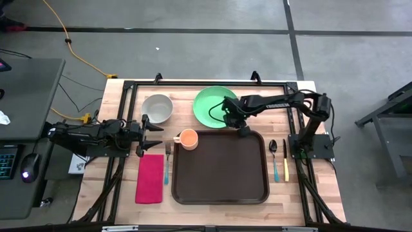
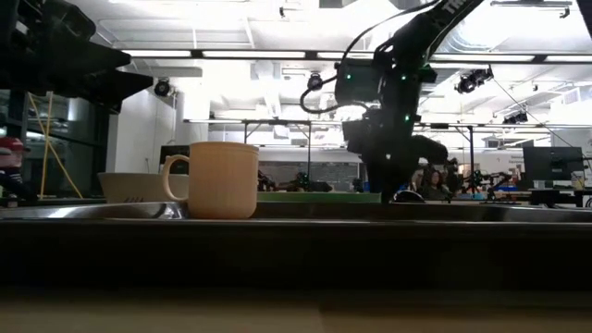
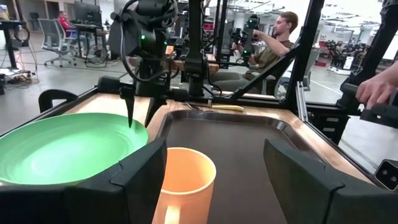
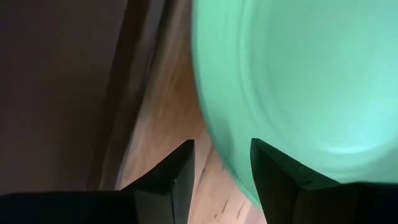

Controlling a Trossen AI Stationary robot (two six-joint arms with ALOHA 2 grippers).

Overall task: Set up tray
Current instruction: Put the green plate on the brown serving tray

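Observation:
The dark brown tray (image 1: 219,177) lies mid-table. An orange cup (image 1: 188,138) stands in its far left corner, handle toward the table's left. The green plate (image 1: 212,103) rests flat on the wood just beyond the tray's far rim. My right gripper (image 1: 226,118) is open and points down over the plate's near edge; in its wrist view (image 4: 221,155) the plate rim (image 4: 214,134) runs between its fingers. My left gripper (image 1: 151,133) is open and level, left of the cup (image 3: 186,177), apart from it. My right gripper comes at the green plate's near rim (image 4: 231,169) from above, one finger (image 4: 277,171) over the plate and the other (image 4: 177,168) over the bare wood beside the tray. Whether either finger touches the rim, I cannot tell.
A pale bowl (image 1: 157,108) stands left of the plate. A red napkin (image 1: 150,178) and a fork (image 1: 167,161) lie left of the tray, a spoon (image 1: 273,153) and knife (image 1: 285,161) right of it. A person's hand (image 3: 380,87) shows beyond the table.

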